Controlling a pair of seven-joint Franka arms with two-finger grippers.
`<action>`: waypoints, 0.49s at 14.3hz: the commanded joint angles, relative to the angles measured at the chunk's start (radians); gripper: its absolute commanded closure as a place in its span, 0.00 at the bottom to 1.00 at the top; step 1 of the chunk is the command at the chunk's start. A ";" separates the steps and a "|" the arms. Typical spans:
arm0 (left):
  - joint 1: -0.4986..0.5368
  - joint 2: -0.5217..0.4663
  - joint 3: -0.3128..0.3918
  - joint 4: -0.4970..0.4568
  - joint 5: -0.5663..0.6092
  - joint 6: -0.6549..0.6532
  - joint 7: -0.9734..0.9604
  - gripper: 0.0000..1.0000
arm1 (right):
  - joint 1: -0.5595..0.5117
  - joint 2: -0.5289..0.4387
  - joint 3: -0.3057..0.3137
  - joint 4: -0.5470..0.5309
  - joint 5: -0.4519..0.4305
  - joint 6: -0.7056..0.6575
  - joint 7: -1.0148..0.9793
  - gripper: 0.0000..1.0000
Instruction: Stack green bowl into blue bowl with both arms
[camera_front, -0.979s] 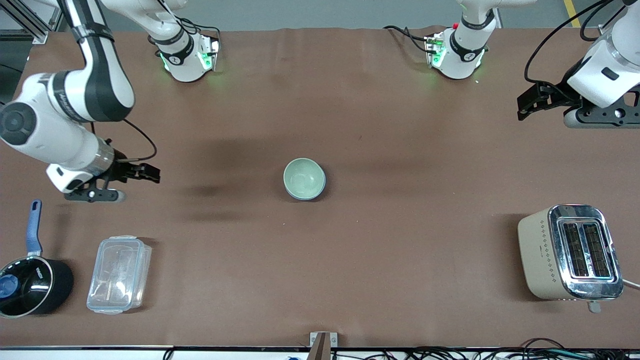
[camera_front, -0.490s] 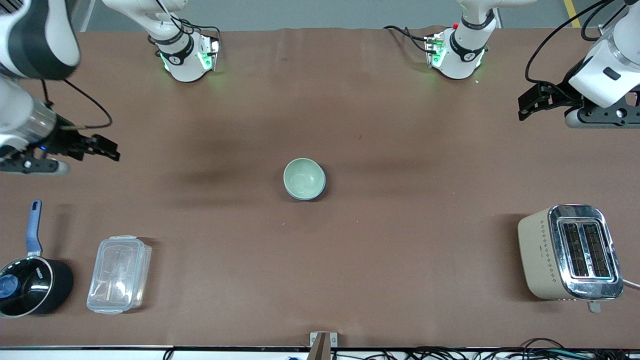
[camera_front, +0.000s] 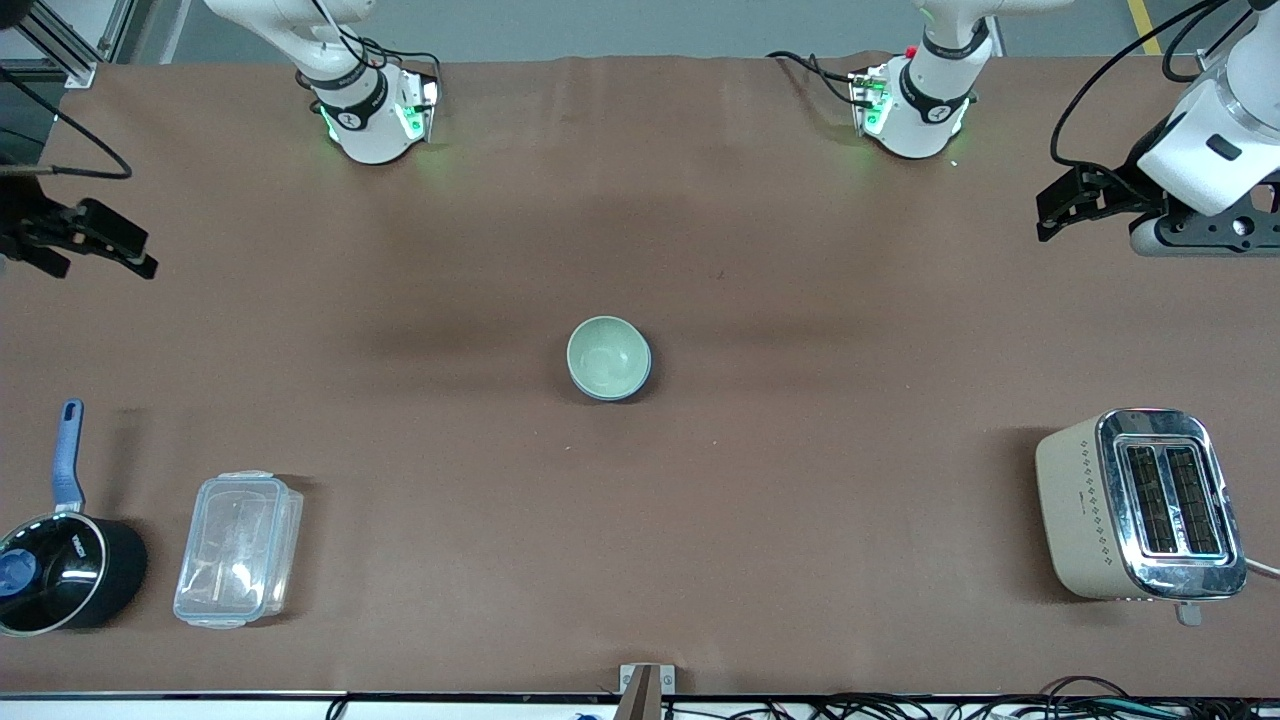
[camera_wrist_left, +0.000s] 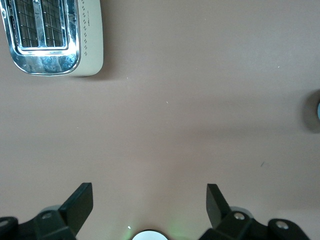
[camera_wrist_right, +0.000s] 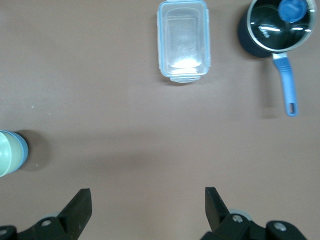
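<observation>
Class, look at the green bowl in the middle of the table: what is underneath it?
The green bowl sits nested in the blue bowl, of which only an edge shows around it. The blue bowl's inside is covered.

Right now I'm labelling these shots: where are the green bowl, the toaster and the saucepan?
green bowl (camera_front: 606, 355), front view, on its inside bottom.
toaster (camera_front: 1075, 510), front view, on its beige side.
saucepan (camera_wrist_right: 289, 82), right wrist view, on its blue handle.
</observation>
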 joint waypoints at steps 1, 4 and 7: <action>0.000 0.002 0.003 0.016 -0.006 -0.006 0.021 0.00 | 0.012 0.015 0.001 0.040 -0.048 -0.103 -0.005 0.00; 0.001 0.000 0.003 0.026 -0.002 -0.005 0.019 0.00 | 0.012 0.015 0.004 0.021 -0.041 -0.085 0.003 0.02; 0.005 0.000 0.004 0.043 -0.002 -0.005 0.017 0.00 | 0.010 0.028 -0.001 0.052 -0.036 -0.077 0.009 0.00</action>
